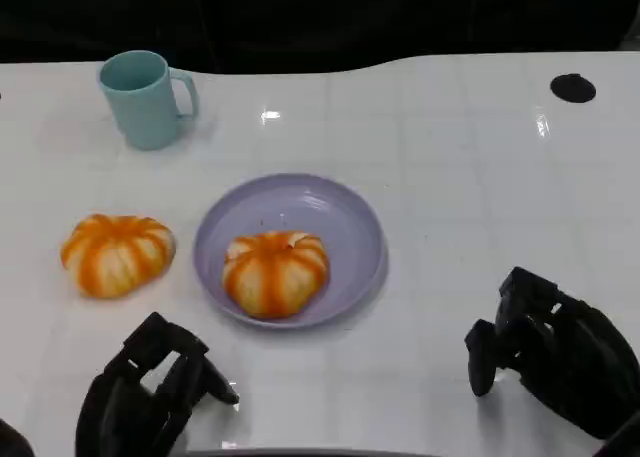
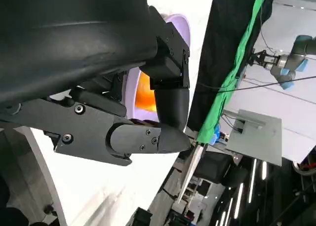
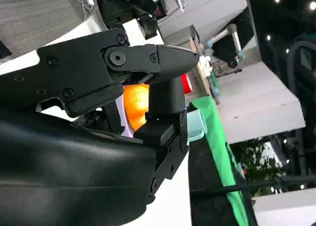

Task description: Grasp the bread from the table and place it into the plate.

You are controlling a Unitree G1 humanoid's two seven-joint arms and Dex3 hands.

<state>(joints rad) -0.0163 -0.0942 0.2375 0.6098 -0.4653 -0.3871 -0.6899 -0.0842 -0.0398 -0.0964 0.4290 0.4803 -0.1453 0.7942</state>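
2 round orange-and-white striped bread rolls: one point(image 1: 275, 271) inside the lilac plate point(image 1: 355, 222), one point(image 1: 117, 253) left on the table. Probably soft and light; grasp its sides gently. Left hand point(image 1: 150, 392) and right hand point(image 1: 545, 347) hold nothing, fingers closed.

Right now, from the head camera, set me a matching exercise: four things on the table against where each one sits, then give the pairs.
Things:
1. teal mug
2. bread in the plate
3. bread on the table
4. black round mark

Places:
A. far right of the table
B. on the purple plate
C. far left of the table
D. left of the plate, on the bare tabletop

Pairs: 1-C, 2-B, 3-D, 4-A
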